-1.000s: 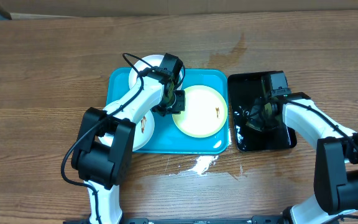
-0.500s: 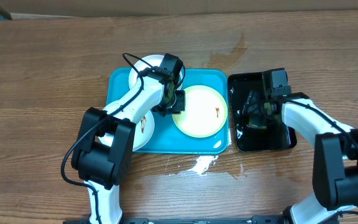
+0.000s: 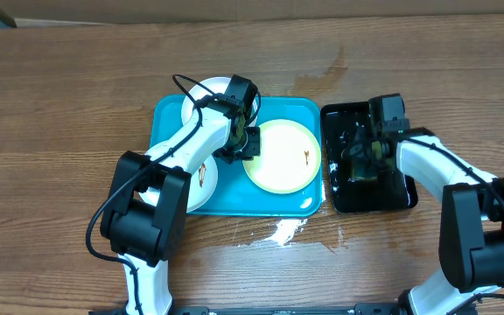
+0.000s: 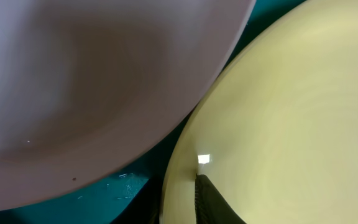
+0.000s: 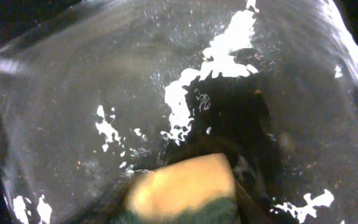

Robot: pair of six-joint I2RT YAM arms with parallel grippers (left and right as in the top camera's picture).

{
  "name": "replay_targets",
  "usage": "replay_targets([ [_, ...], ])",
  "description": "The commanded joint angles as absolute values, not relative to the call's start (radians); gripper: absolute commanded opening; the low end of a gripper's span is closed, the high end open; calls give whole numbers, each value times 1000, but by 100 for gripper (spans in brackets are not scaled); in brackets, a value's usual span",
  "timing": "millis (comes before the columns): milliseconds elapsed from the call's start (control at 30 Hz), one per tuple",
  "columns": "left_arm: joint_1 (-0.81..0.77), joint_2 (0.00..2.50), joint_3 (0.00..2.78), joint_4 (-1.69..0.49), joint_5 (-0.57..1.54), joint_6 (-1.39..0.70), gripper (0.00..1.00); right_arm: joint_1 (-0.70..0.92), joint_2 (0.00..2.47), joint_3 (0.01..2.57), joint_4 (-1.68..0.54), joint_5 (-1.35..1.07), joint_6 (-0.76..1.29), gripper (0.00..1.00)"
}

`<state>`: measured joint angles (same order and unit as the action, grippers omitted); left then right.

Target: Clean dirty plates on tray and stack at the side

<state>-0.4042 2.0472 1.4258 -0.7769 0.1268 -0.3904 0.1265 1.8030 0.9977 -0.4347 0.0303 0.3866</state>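
Note:
The turquoise tray (image 3: 169,118) holds three plates. A white plate (image 3: 206,96) lies at its back left, and it also shows in the left wrist view (image 4: 73,81). A white plate with a brown smear (image 3: 201,185) lies at the front left. The plate with the yellow-green rim (image 3: 280,157) lies on the right with a small brown smear. My left gripper (image 3: 248,143) is shut on that plate's left rim (image 4: 182,155). My right gripper (image 3: 362,157) is low in the black tray and is half open at a yellow-and-green sponge (image 5: 179,183).
The narrow black tray (image 3: 401,197) stands right of the turquoise tray and holds water and white foam (image 5: 216,56). A wet foamy spill (image 3: 280,232) lies on the wooden table in front of the turquoise tray.
My right gripper has shifted a little back inside the black tray with the sponge. The left arm and the plates have not moved.

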Motion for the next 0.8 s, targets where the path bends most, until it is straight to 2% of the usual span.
replay_targets([
  [0,-408,2057,1435,-779,146,-389,23,117,1769,1100,-557,36,385,58],
  [300,-408,2057,1435,-781,145,-389,26,119,1732,1156,-942,21,387,59],
  [367,-408,2057,1435,-780,145,-389,26,119,1732,1117,-939,22,390,61],
  [467,-408,2057,1435,-778,137,-389,26,118,1732,1053,-871,21,390,71],
  [533,-408,2057,1435,-781,125,-389,26,118,1732,1021,-840,21,390,72],
  [667,-408,2057,1435,-785,123,-389,26,118,1732,965,-785,-22,389,69],
  [733,-408,2057,1435,-785,123,-389,26,118,1732,958,-789,-32,390,62],
  [767,-408,2057,1435,-785,123,-389,26,118,1732,957,-793,-31,390,54],
])
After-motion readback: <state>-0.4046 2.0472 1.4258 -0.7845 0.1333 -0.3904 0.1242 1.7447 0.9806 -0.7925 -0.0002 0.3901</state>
